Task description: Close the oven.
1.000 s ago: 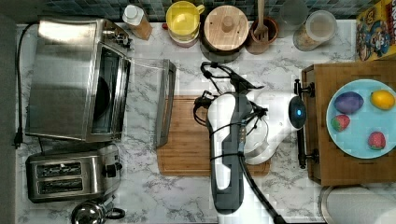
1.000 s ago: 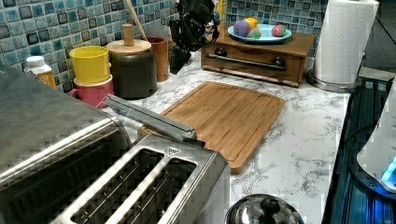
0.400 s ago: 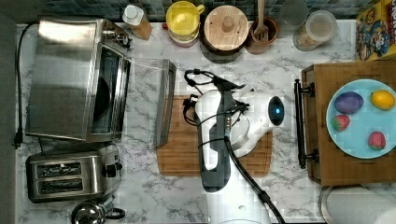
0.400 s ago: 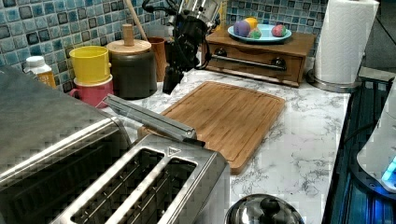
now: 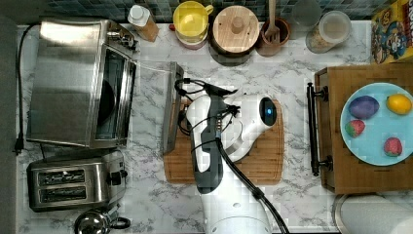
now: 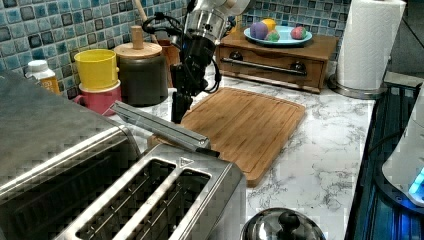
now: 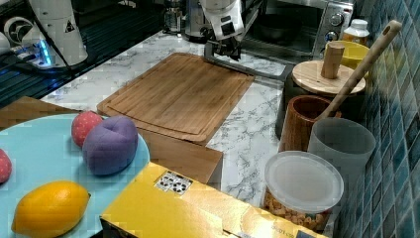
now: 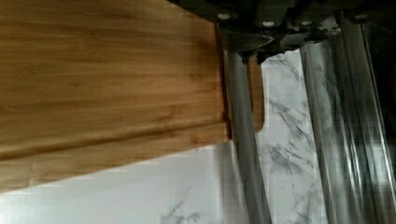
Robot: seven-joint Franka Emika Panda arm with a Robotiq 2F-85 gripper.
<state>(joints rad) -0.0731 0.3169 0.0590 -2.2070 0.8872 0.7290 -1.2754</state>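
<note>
The oven (image 5: pixel 73 83) stands at the top view's left with its glass door (image 5: pixel 151 105) folded down flat. The door's metal bar handle (image 5: pixel 171 109) lies along the left edge of the cutting board. My gripper (image 5: pixel 187 117) hangs just beside that handle, over the board's edge. In the left view the gripper (image 6: pixel 178 107) points straight down right behind the handle bar (image 6: pixel 160 127), its dark fingers together with nothing between them. The right view has the gripper (image 7: pixel 228 49) low in front of the open oven (image 7: pixel 297 22). The wrist view looks down along the handle bar (image 8: pixel 243 140).
A bamboo cutting board (image 5: pixel 263 161) lies under the arm. A two-slot toaster (image 5: pixel 73 185) and a kettle lid (image 5: pixel 92 224) sit beside the oven. Canisters (image 5: pixel 236 24) line the back wall. A wooden drawer box (image 5: pixel 331 122) carries a fruit plate; a paper towel roll (image 6: pixel 370 45) stands by it.
The arm has swung toward the top view's left, from the board's middle to the door handle, and the gripper has come down to the level of the open door.
</note>
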